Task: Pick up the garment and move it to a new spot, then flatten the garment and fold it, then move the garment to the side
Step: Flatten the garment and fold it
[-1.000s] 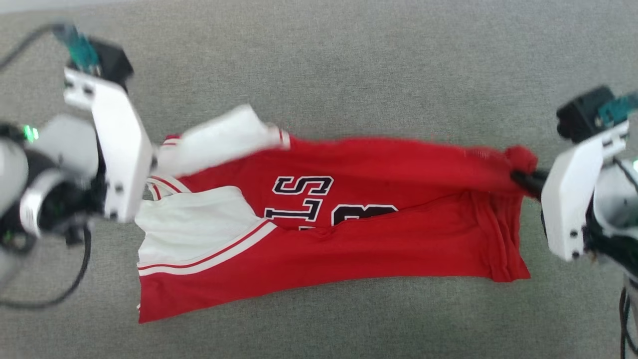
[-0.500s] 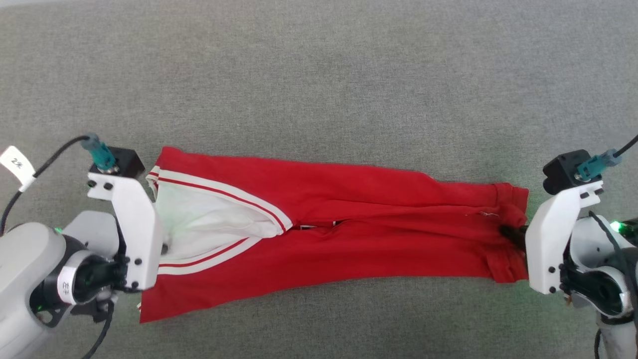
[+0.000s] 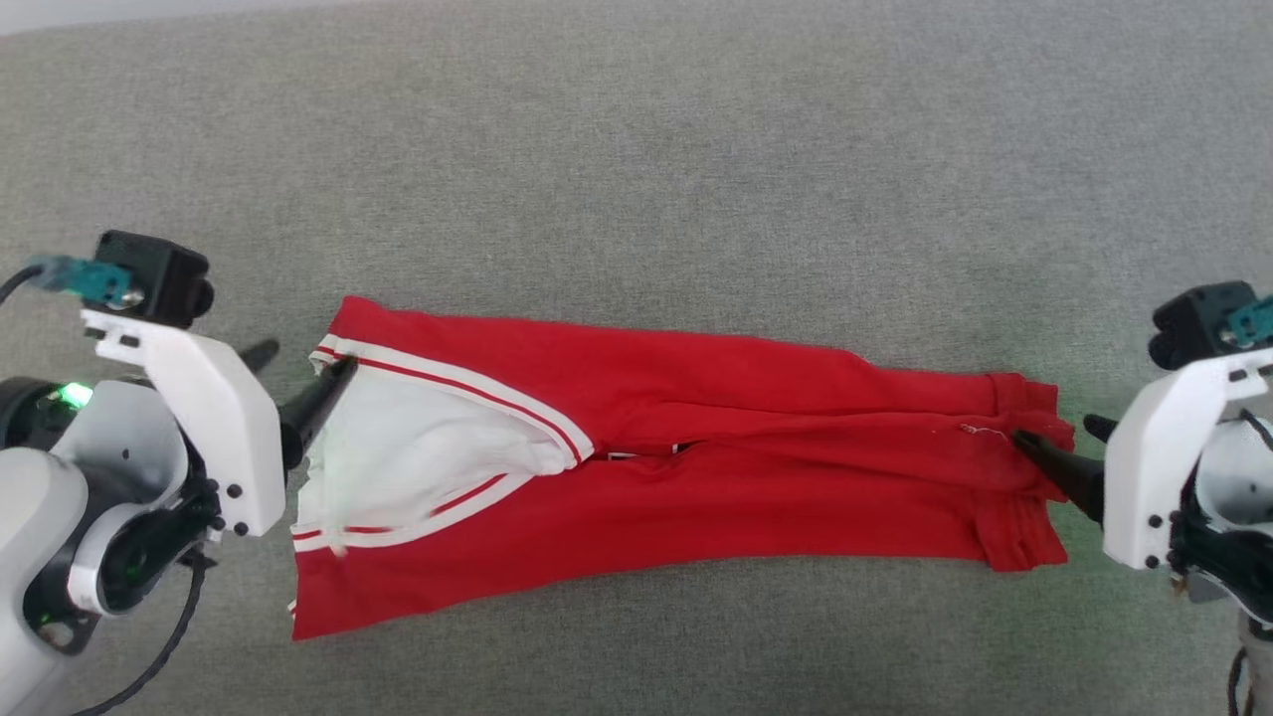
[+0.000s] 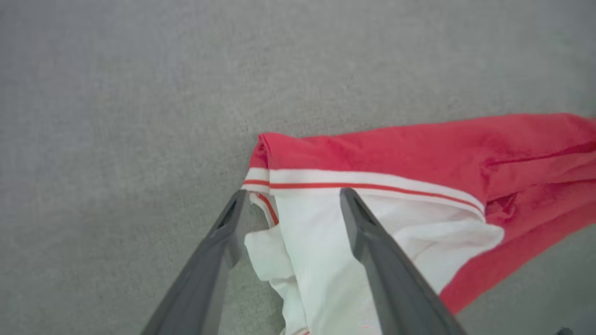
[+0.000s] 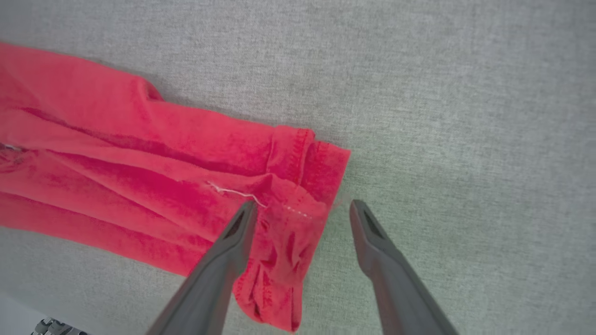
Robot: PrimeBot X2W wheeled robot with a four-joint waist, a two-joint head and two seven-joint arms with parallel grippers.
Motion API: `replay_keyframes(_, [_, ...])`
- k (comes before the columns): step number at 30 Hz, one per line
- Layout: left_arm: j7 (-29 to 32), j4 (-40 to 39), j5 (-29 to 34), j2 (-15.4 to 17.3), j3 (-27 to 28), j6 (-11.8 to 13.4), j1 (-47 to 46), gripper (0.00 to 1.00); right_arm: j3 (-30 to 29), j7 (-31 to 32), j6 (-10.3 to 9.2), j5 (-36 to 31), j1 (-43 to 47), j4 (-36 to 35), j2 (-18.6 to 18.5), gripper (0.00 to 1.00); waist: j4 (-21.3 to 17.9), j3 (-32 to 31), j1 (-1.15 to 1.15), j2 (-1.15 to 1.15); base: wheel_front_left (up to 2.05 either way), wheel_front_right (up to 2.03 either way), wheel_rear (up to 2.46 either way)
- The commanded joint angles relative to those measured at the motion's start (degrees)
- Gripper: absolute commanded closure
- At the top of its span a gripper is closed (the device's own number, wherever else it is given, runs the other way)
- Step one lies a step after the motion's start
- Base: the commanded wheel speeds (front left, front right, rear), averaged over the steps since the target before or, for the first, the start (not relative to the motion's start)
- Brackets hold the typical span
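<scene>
Both grippers have their fingers spread wide with nothing clamped: the left gripper (image 3: 301,366) straddles the striped trim at the white-sleeved end of the garment (image 3: 696,467); the right gripper (image 3: 1054,433) has one finger over the bunched red hem and the other off it, above the grey cloth surface (image 3: 636,179). Garment lies as a long, narrow folded band between the two arms. Judgement for the next fold: pinch all layers at each end, not the top ply alone, and smooth the rumpled hem first so the crease runs straight.
</scene>
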Motion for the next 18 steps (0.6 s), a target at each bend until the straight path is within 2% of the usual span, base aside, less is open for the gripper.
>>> replay_keyframes(1, [-2.21, -0.29, 0.41, -0.07, 0.72, -0.57, 1.04, 0.0, -0.51, 0.38, 0.0, 0.11, 0.9, -0.11, 0.14, 0.0, 0.19, -0.03, 0.0, 0.0, 0.0, 0.0, 0.0])
replay_keyframes(9, [-22.42, 0.45, 3.29, -1.39, 5.3, -2.97, 7.73, 0.0, -2.65, 0.55, 0.0, 1.78, 0.5, 5.54, 1.22, 0.0, 1.84, 0.52, 0.0, 0.0, 0.0, 0.0, 0.0])
replay_keyframes(15, [-35.94, 2.87, 4.79, -3.04, 8.13, -3.43, 13.58, 0.0, 0.81, -1.49, 0.01, 3.67, -2.28, 13.95, 2.61, 0.0, 3.04, 0.76, 0.0, 0.0, 0.0, 0.0, 0.0])
replay_keyframes(18, [-40.59, 4.53, 4.69, -4.4, 9.68, -3.55, 16.33, 0.0, 3.38, -2.27, 0.04, 5.76, -3.84, 19.01, 3.78, 0.0, 3.55, 0.7, 0.0, 0.0, 0.0, 0.0, 0.0])
